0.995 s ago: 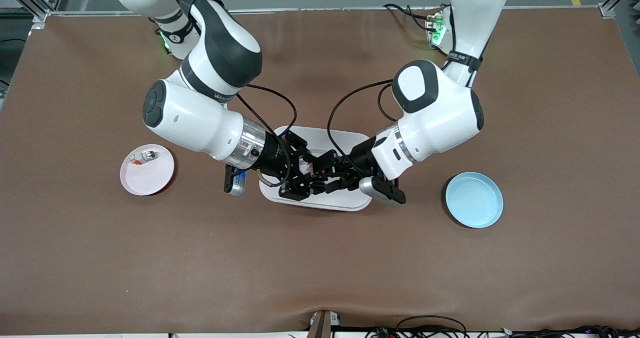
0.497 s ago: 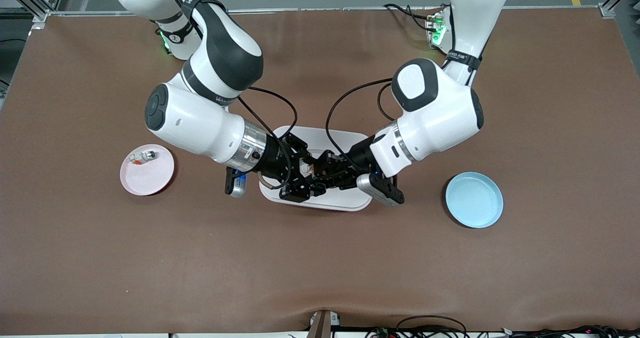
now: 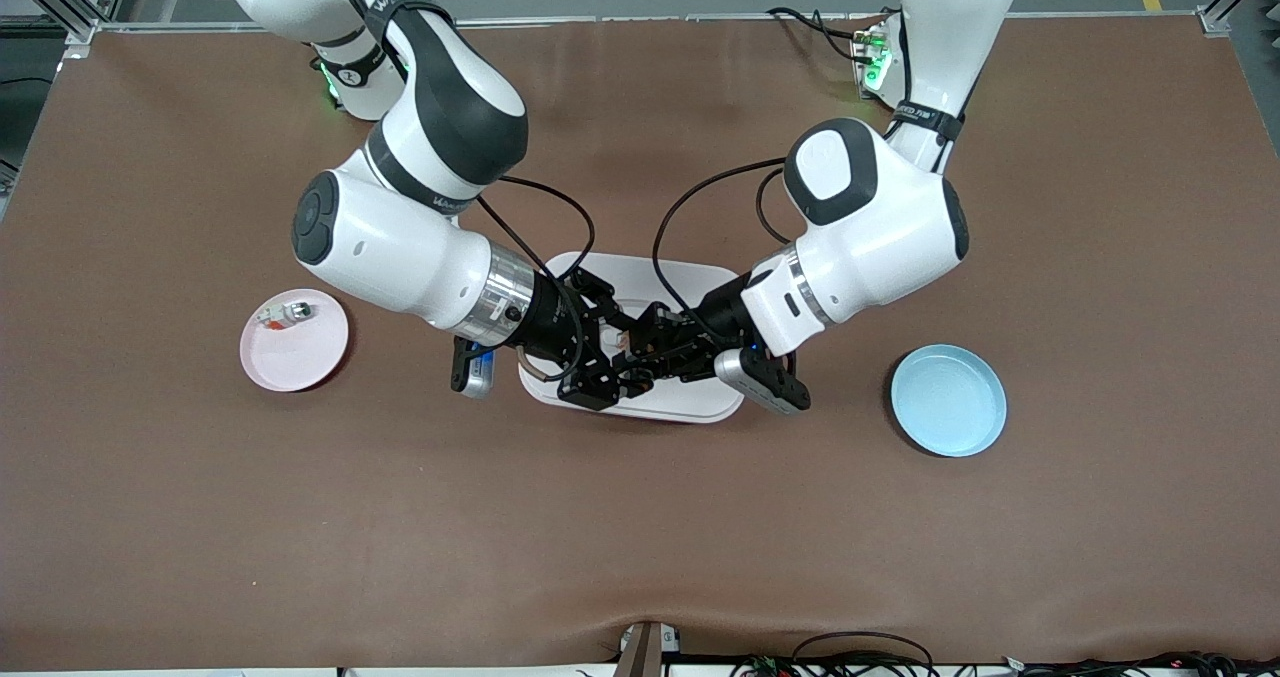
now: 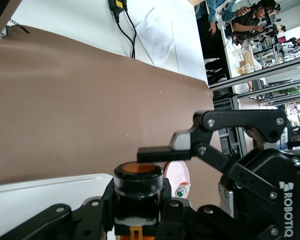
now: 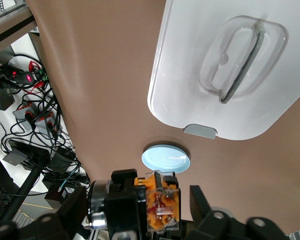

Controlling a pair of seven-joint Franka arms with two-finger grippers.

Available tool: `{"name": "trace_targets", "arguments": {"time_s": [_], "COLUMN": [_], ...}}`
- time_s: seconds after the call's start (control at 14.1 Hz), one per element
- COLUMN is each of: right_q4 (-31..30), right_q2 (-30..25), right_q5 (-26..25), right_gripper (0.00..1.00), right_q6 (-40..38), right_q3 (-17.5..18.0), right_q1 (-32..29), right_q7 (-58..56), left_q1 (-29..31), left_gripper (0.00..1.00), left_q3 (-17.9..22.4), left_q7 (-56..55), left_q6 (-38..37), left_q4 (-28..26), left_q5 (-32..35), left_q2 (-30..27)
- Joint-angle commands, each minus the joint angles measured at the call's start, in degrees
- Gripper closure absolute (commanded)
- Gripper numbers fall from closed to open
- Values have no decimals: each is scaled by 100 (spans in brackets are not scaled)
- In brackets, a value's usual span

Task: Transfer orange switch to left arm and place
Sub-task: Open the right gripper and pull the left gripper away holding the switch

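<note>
The orange switch (image 3: 622,340) hangs in the air over the white box (image 3: 650,277) in the middle of the table. My left gripper (image 3: 636,343) is shut on its black body, and the orange face (image 4: 138,168) shows just past the left fingers (image 4: 108,199). My right gripper (image 3: 610,355) faces it from the right arm's end, open, its fingers (image 5: 206,206) standing apart on either side of the switch (image 5: 157,205) without pressing it. Under both grippers lies the box's lid with its recessed handle (image 5: 242,62).
A pink plate (image 3: 300,357) with a small silver-and-white part (image 3: 285,312) sits toward the right arm's end. A blue plate (image 3: 948,400) sits toward the left arm's end. Brown table surface surrounds the box.
My left gripper closed onto the switch, then my right gripper opened and let go of it. Both arms stayed nearly still over the box.
</note>
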Motion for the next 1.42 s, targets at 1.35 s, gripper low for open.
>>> {"name": "trace_targets", "arguments": {"time_s": [1.35], "right_q4": [122], "right_q2": [-479], "right_q5": [-2031], "right_gripper": [0], "right_q6": [-4144], "right_q3": [-84], "right_q1": [-1097], "right_q7": [-5191], "left_q1": [2101], "left_gripper": [100], "left_q3": [42], "left_q7": [-776], "left_q6": [-4998], "left_q4": [-476], "left_q5": [4258], "left_q2": [-2981]}}
